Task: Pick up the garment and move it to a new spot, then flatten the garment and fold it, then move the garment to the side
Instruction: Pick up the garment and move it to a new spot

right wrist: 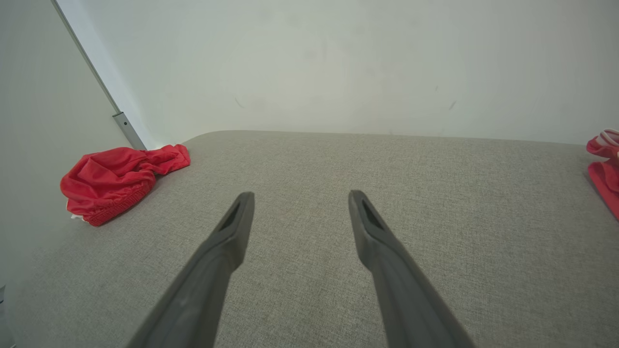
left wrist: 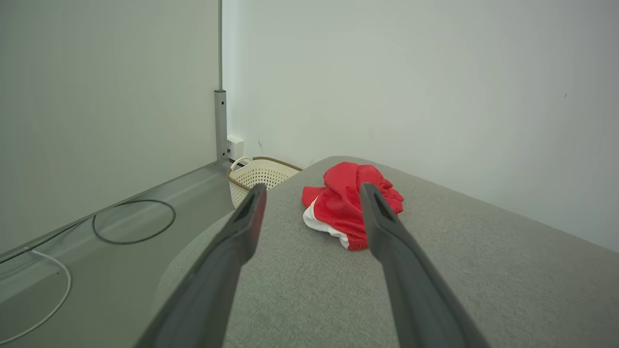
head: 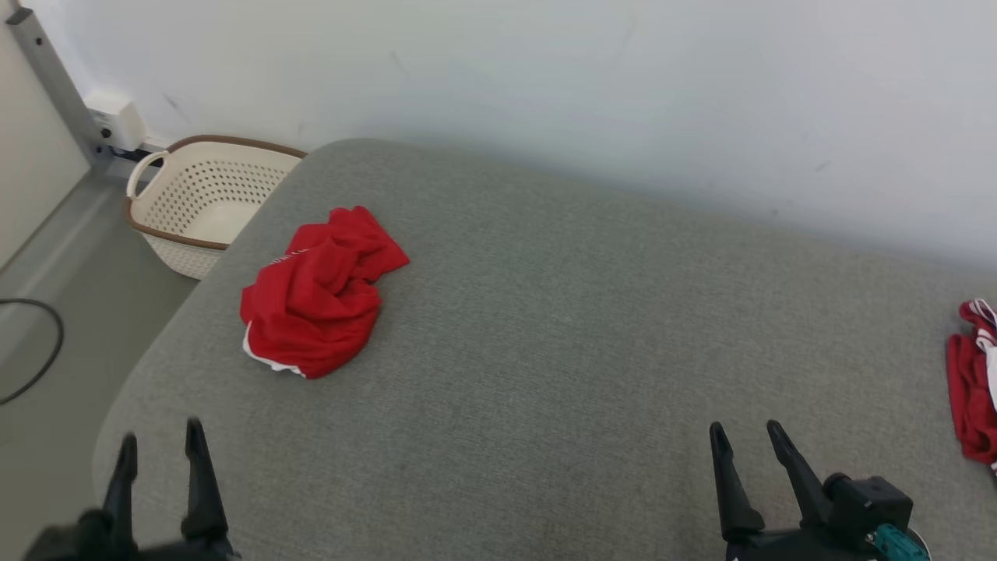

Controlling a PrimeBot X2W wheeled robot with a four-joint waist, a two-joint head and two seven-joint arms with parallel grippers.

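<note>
Garment (head: 319, 300): red, crumpled in a heap with a white edge showing, sitting at ten o'clock on the grey upholstered surface (head: 584, 327), close to its rounded far-left corner.
Laundry basket (head: 204, 204): cream, perforated, brown rim, down on the floor just past that corner, at ten o'clock beyond the heap. It is apart from the cloth.
Second red garment (head: 972, 382): red with white stripes, bunched at three o'clock against the right edge of the head view, well apart from the first.
Black cable (head: 43, 351): looping on the grey floor at nine o'clock, off the surface.
Metal post (head: 54, 86): running up the corner at eleven o'clock, with a small white wall box (head: 117, 121) beside its foot.
Path: bare grey fabric lies between each gripper and the red heap.
Left gripper (head: 161, 436): low at seven o'clock, fingers pointing up toward the heap. In its wrist view the heap sits ahead at twelve o'clock, partly behind the right-hand finger.
Left jaws: spread wide, holding nothing, touching no cloth.
Right gripper (head: 745, 430): low at five o'clock, over open upholstery. In its wrist view the heap is off at ten o'clock and the striped one at three.
Right jaws: wide apart too, empty, bare fabric showing between the fingers.
</note>
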